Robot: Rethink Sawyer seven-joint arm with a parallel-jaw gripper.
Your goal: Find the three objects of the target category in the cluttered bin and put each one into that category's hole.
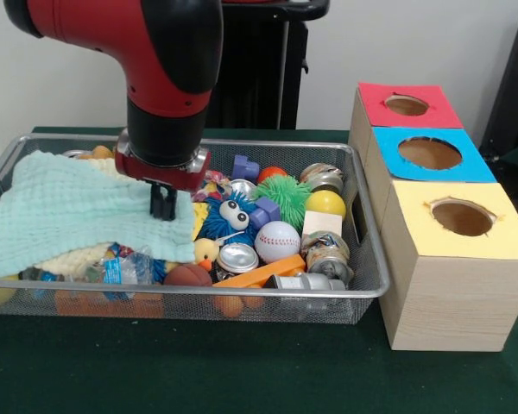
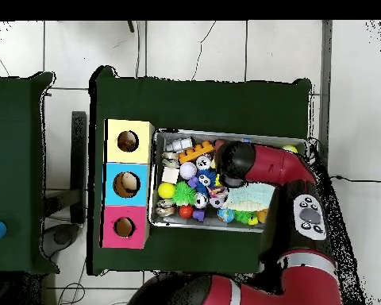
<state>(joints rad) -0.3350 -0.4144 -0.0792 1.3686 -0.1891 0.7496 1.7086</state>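
The wire mesh bin (image 1: 373,259) is full of clutter. A mint-green waffle-knit cloth (image 1: 73,211) lies spread over its left half, and a cream waffle-knit cloth (image 1: 69,259) peeks out under its front edge. The white dotted cloth is not visible. My gripper (image 1: 162,205) points straight down, fingers together, with its tips at the right edge of the mint cloth. In the overhead view the arm hides the gripper, and the mint cloth (image 2: 253,194) shows beside the arm. The yellow-topped box's hole (image 1: 462,216) is to the right of the bin and also shows in the overhead view (image 2: 128,140).
A fuzzy blue toy with eyes (image 1: 233,216), a baseball (image 1: 277,240), a yellow ball (image 1: 325,203), a green spiky ball (image 1: 285,191), cans and an orange block fill the bin's right half. Blue-topped (image 1: 429,153) and red-topped (image 1: 406,105) boxes stand behind the yellow one.
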